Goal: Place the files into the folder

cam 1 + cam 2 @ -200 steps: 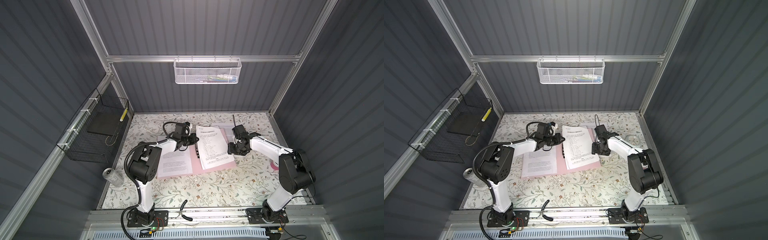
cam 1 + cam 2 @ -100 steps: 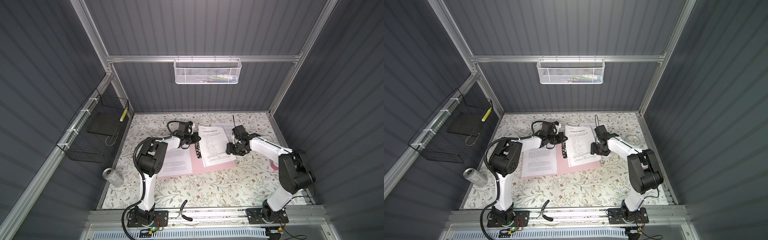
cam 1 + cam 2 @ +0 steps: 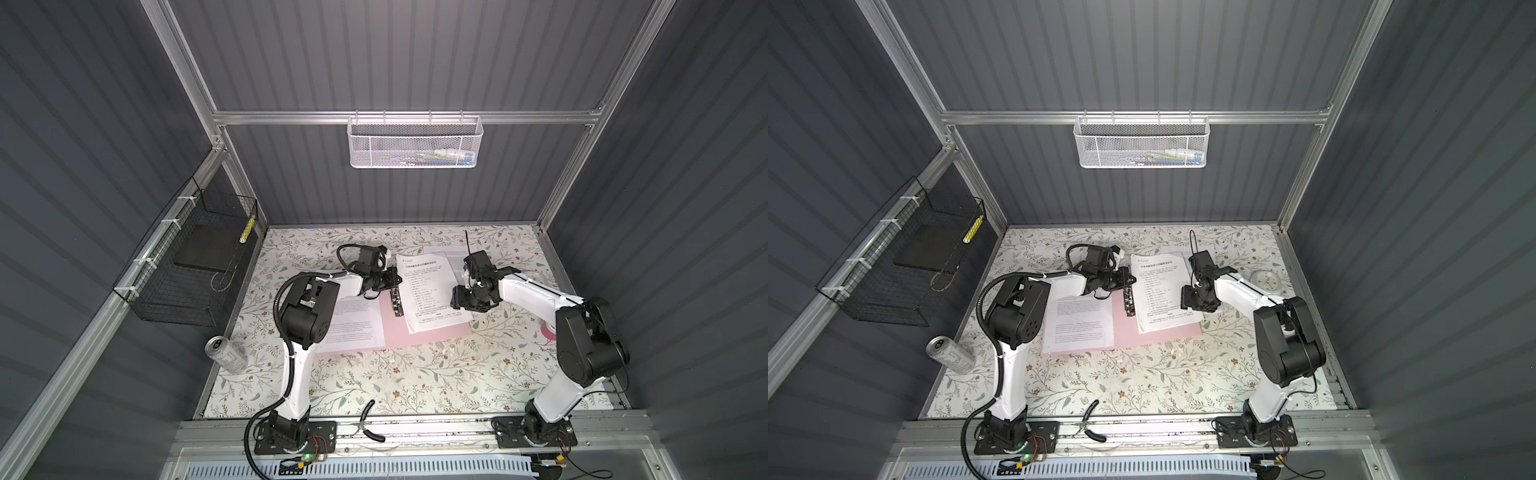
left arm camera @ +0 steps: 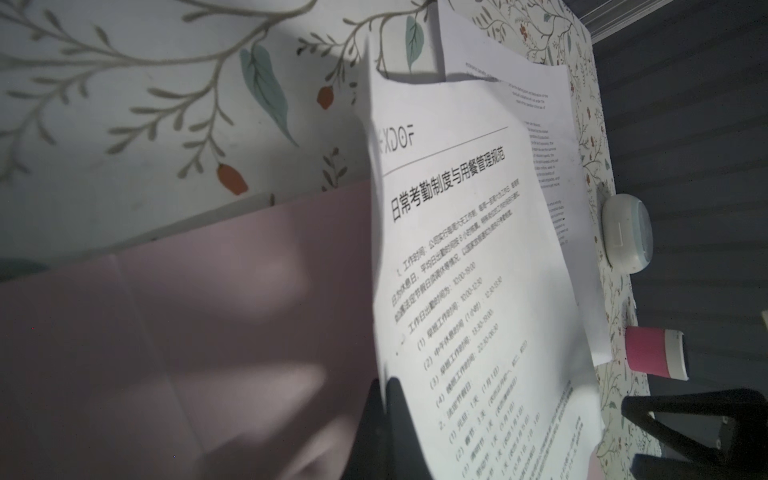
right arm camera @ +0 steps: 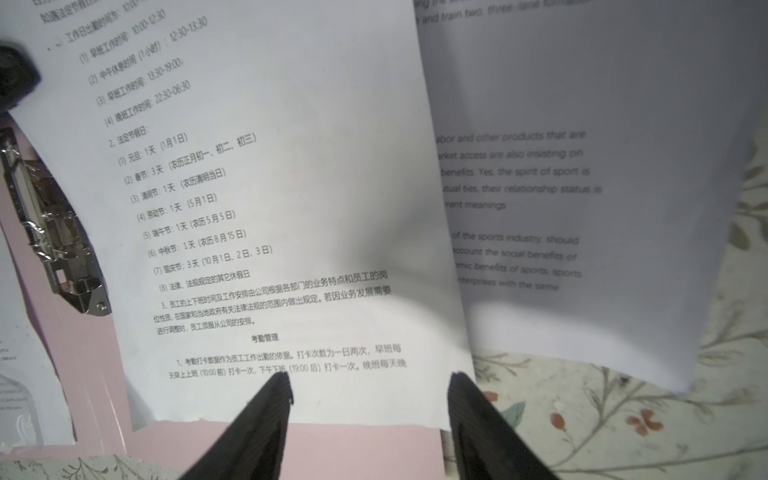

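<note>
Since one second ago the left fingers [image 3: 395, 283] have moved toward the right fingers [image 3: 459, 300] and have taken their edge of the headed sheet [image 3: 428, 295] along, so this sheet now lies straighter. The right arm has hardly changed.

Nearest to the robot's base, well apart from both pairs of fingers, a can [image 3: 227, 354] is at the edge of the surface [image 3: 415, 382]. Then comes the folder [image 3: 436, 336], open and flat. A printed sheet [image 3: 359, 324] lies on its leaf on the base side of the left fingers, and its clip [image 3: 397, 305] is just beside them. The left fingers are together, clamped on the edge of the headed sheet. The right fingers are apart and hold nothing. They hang over the opposite edge of the same sheet, and I cannot tell if they touch it. Between the two pairs the sheet rests on the other leaf but sticks out past the folder's far edge. Beyond the right fingers a second sheet [image 3: 455, 264] lies partly under it.

I judge that the step is to square this sheet against the clip. A slow, low pull is better, because thin paper buckles and the lower sheet may be dragged along.

Far from all fingers, a black wire basket [image 3: 174, 307] holds a black slab [image 3: 208, 249] and a small yellow thing [image 3: 248, 230]. The white mesh basket [image 3: 415, 145] holds small things that I cannot name.
</note>
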`<control>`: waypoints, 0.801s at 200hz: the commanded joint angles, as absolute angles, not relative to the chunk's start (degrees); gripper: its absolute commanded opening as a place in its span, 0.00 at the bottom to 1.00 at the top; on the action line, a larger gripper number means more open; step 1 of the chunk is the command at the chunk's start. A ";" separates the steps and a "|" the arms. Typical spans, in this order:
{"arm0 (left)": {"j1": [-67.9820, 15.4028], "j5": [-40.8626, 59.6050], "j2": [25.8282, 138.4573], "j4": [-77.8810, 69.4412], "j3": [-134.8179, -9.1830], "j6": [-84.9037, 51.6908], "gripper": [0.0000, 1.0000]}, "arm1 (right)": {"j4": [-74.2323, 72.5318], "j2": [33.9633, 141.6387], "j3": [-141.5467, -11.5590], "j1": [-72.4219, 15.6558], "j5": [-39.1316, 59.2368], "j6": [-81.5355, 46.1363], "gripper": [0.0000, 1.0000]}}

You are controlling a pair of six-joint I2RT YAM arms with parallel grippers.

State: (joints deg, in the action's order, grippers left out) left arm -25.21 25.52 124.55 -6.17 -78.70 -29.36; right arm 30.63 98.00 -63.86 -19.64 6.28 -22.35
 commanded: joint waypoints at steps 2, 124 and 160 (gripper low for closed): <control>-25.16 26.10 125.03 -4.23 -79.70 -27.41 0.00 | 30.56 98.46 -63.91 -19.48 6.77 -22.92 0.63; -23.91 28.83 122.48 -4.91 -74.69 -28.92 0.00 | 29.97 98.26 -62.50 -19.38 6.32 -23.20 0.63; -23.82 28.53 121.05 -3.65 -74.40 -28.24 0.00 | 30.01 97.69 -62.05 -19.38 5.94 -23.07 0.63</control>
